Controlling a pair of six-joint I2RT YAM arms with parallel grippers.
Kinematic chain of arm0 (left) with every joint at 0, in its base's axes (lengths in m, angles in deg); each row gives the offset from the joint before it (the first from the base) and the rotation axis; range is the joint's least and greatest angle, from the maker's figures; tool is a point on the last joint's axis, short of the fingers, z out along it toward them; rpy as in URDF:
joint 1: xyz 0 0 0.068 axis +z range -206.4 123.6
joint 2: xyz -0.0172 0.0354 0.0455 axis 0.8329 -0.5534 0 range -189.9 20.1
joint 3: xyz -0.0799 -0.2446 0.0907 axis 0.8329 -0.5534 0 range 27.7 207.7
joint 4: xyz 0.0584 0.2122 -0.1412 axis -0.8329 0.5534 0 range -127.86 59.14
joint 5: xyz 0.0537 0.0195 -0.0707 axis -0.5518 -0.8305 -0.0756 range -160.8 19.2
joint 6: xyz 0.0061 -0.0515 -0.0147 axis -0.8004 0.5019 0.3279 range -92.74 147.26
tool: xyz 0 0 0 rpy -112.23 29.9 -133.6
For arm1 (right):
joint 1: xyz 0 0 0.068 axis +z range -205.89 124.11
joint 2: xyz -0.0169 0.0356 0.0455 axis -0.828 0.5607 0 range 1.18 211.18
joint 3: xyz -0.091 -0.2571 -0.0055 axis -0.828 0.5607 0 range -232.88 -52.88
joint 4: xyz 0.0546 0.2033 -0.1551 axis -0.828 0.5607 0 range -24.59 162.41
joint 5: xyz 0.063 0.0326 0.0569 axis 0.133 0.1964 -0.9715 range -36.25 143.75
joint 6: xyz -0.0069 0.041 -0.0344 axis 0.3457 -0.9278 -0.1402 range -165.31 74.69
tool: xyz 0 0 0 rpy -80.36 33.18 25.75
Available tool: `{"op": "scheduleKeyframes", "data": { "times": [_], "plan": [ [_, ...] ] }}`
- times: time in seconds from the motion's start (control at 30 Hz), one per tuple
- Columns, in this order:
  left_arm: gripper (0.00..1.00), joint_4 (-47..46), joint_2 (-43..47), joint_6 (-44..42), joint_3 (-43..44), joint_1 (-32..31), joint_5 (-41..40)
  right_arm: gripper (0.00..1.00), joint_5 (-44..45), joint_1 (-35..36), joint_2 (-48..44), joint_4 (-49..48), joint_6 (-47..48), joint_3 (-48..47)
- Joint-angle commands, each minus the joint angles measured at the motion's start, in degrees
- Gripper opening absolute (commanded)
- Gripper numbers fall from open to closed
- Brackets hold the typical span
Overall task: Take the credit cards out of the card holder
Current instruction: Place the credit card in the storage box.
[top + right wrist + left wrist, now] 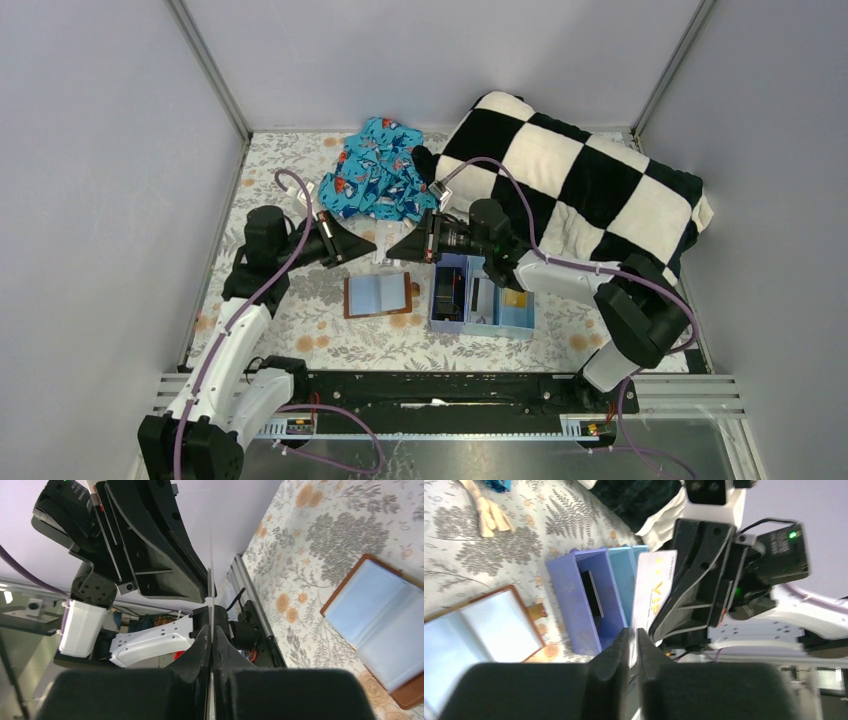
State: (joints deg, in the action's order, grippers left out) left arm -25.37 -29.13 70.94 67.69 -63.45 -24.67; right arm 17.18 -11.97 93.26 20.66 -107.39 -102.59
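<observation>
**Spotter:** Where's the card?

**Operator:** I've got a white VIP card (653, 595) in the air, over the table between the card holder (378, 295) and the blue cloth (378, 180). My left gripper (633, 645) pinches one end. My right gripper (211, 640) is pressed shut on the other end.

**Spotter:** Room to move?

**Operator:** It's tight on the far side. The cloth and the checkered pillow (580, 180) sit close behind both wrists. The holder lies open and flat nearer me, with the blue tray (480, 325) just beside it on the right.

**Spotter:** What do the wrist views add?

**Operator:** The left wrist shows the gold lettering face-on, and a dark card (594, 592) inside the tray's left compartment. The right wrist sees the held card only edge-on. Only the overhead view shows the orange-gold card (515, 297) in the tray's right compartment.
</observation>
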Motion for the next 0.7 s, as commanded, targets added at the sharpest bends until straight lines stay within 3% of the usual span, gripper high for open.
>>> {"op": "scheduleKeyframes", "data": {
  "times": [0.0,0.1,0.17,0.27,0.37,0.53,0.67],
  "plan": [
    [0.24,1.66,-0.13,-3.44,3.36,0.19,0.98,0.0,5.26,-0.99,-5.96,11.36,7.52,-1.42],
    [0.51,10.37,-1.34,-9.4,8.61,0.26,-3.23,0.0,8.81,-2.87,-10.48,27.75,14.83,-4.13],
    [0.61,14.95,-2.15,-12.2,11.76,0.37,-6.65,0.0,11.08,-4.94,-13.28,40.23,19.04,-5.36],
    [0.64,17.89,-2.28,-14.0,13.97,0.37,-11.73,0.0,19.38,-7.06,-17.89,58.5,26.19,-6.85],
    [0.66,17.39,-2.24,-13.43,13.79,0.44,-14.59,0.0,27.5,-8.83,-22.32,69.62,30.11,-5.8],
    [0.67,16.75,-3.43,-14.21,12.21,0.42,-17.03,0.0,32.21,-9.99,-26.21,77.76,31.64,-3.0],
    [0.67,16.1,-3.96,-14.35,10.01,0.45,-18.78,0.0,32.12,-9.99,-25.54,78.46,31.67,-1.63]
  ]
}}
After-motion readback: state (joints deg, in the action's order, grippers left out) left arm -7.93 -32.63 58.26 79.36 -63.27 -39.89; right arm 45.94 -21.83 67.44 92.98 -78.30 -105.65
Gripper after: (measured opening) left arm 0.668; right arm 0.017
